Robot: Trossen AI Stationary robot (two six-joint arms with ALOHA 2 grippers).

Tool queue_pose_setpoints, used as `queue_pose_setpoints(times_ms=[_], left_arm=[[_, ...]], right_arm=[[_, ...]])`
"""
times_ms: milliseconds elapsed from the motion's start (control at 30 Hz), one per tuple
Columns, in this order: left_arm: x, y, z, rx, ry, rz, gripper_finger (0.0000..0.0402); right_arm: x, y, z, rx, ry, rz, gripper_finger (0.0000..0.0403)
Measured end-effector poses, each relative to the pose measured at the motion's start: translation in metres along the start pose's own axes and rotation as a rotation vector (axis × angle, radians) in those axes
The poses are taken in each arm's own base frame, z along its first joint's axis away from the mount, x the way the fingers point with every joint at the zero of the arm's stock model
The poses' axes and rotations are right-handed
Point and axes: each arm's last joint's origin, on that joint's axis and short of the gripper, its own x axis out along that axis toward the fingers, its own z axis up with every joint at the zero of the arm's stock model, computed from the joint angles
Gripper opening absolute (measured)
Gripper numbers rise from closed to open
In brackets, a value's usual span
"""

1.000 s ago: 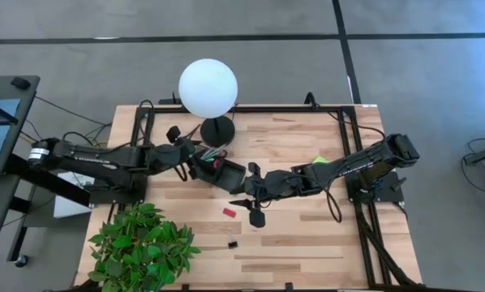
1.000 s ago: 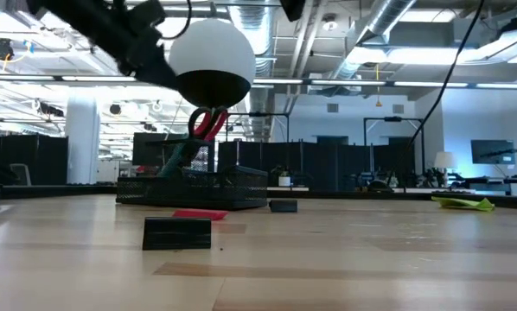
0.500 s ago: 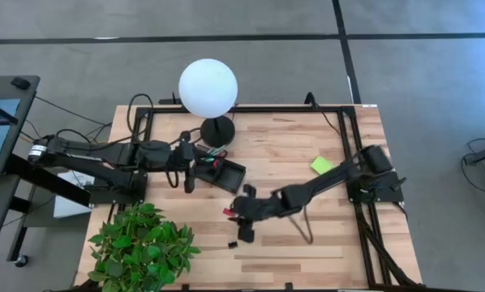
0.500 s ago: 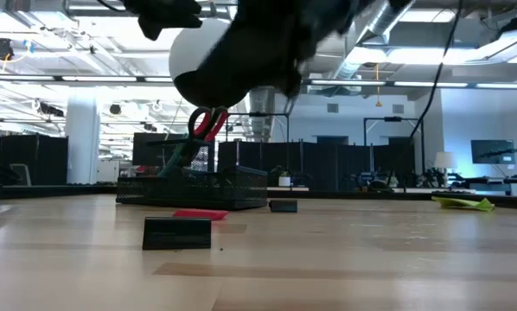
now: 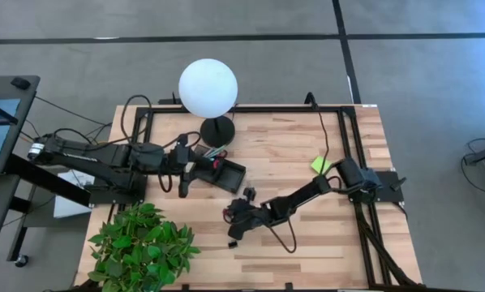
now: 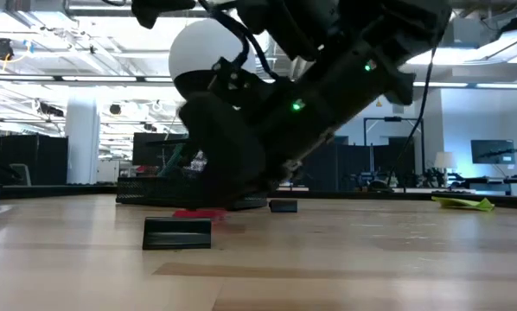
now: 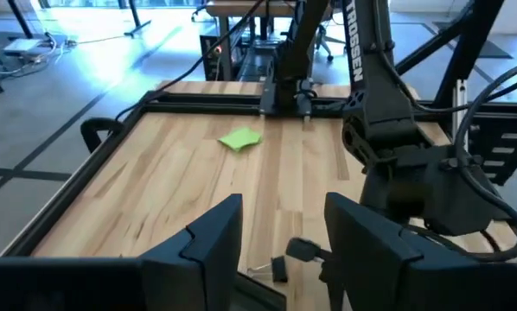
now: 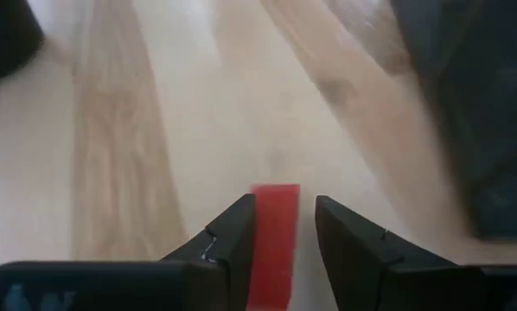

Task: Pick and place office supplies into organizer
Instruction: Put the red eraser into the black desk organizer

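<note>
straddling the small red block [image 8: 274, 231] lying flat on the table [image 5: 340, 243] near the organizer [image 5: 226, 172], the right gripper [image 8: 283, 226] is parted, ungrasped; closing crooked could skid it away. the left gripper [image 7: 280, 238] hangs open, empty, just beside the organizer.

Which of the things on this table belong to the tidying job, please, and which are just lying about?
Job: organizer; small red block between the right gripper's fingers; black clip; sticky-note pad; scissors already in the organizer.

Lying about: globe lamp; plant.

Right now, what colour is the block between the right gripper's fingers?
Red; the block shows best in the right wrist view.
</note>
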Motion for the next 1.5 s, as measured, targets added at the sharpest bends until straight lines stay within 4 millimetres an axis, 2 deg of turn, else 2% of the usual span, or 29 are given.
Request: queue_pose_setpoints(times_ms=[167, 467, 567, 667, 800, 900, 1000, 1133, 1333, 1400, 1500], left_arm=[[-0.002, -0.002, 0.000, 0.004, -0.003, -0.009, 0.0162], [-0.002, -0.001, -0.003, 0.009, 0.023, 0.000, 0.0162], [-0.002, -0.001, -0.003, 0.011, 0.028, 0.001, 0.0162], [-0.002, -0.001, -0.003, 0.010, 0.029, 0.001, 0.0162], [-0.002, 0.000, -0.002, 0.000, 0.012, 0.030, 0.0162], [-0.008, 0.002, 0.003, -0.011, -0.030, 0.063, 0.0159], [-0.019, 0.006, 0.008, -0.013, -0.081, 0.107, 0.0149], [-0.039, 0.011, 0.015, -0.018, -0.152, 0.126, 0.0134], [-0.063, 0.016, 0.020, -0.035, -0.230, 0.110, 0.0120], [-0.068, 0.017, 0.020, -0.035, -0.231, 0.110, 0.0119], [-0.073, 0.019, 0.018, -0.025, -0.224, 0.111, 0.0118]], right_arm=[[0.009, 0.004, -0.008, 0.026, -0.018, 0.014, 0.0118], [0.010, 0.003, -0.012, 0.006, 0.013, 0.003, 0.0118], [0.010, 0.003, -0.011, 0.060, 0.004, 0.016, 0.0114], [0.011, 0.002, -0.011, 0.115, -0.003, 0.015, 0.0088], [0.012, 0.001, -0.009, 0.120, -0.034, 0.010, 0.0022], [0.014, 0.000, -0.005, 0.112, -0.087, 0.004, 0.0019], [0.016, -0.008, 0.017, 0.142, -0.208, 0.000, 0.0024], [0.016, -0.027, 0.064, 0.137, -0.388, -0.006, 0.0010], [0.031, -0.073, 0.116, 0.164, -0.431, -0.005, 0.0023], [0.036, -0.089, 0.123, 0.155, -0.382, -0.027, 0.0022], [0.041, -0.100, 0.120, 0.143, -0.306, -0.064, 0.0011]])
